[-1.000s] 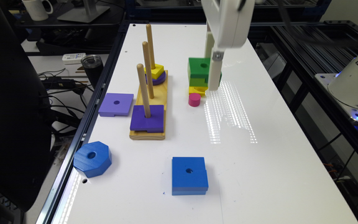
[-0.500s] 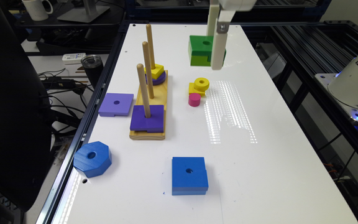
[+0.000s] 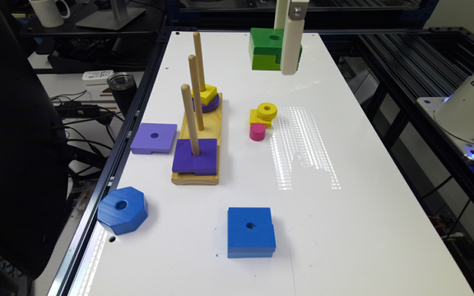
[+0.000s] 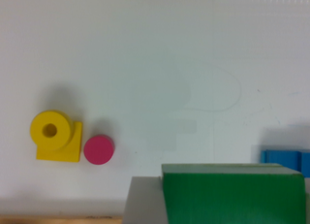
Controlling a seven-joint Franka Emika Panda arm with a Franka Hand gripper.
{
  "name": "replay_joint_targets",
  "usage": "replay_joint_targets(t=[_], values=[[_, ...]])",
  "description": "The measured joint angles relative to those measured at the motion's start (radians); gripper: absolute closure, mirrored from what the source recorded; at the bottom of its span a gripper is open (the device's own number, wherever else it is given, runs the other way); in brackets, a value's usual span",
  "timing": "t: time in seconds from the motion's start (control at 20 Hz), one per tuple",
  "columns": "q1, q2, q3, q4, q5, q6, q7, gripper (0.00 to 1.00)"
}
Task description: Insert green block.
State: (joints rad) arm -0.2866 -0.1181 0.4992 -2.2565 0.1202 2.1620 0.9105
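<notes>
Claw (image 3: 286, 51) grips green block (image 3: 266, 48), clamped on its sides, lifted clear above the white bench (image 3: 344, 164), nearer the exterior camera than the yellow ring (image 3: 267, 110) and pink cylinder (image 3: 257, 132).

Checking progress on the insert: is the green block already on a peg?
No, the green block hangs in the tool above the table, apart from the pegs.
</notes>
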Motion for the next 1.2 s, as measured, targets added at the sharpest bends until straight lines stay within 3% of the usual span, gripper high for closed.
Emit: replay_joint_targets(t=[0.5,1.2], values=[[-0.026,-0.008,0.023,0.002,0.012,-0.008,-0.006,1.0],[-0.025,-0.007,0.025,-0.004,0.0114,-0.005,-0.008,1.0]])
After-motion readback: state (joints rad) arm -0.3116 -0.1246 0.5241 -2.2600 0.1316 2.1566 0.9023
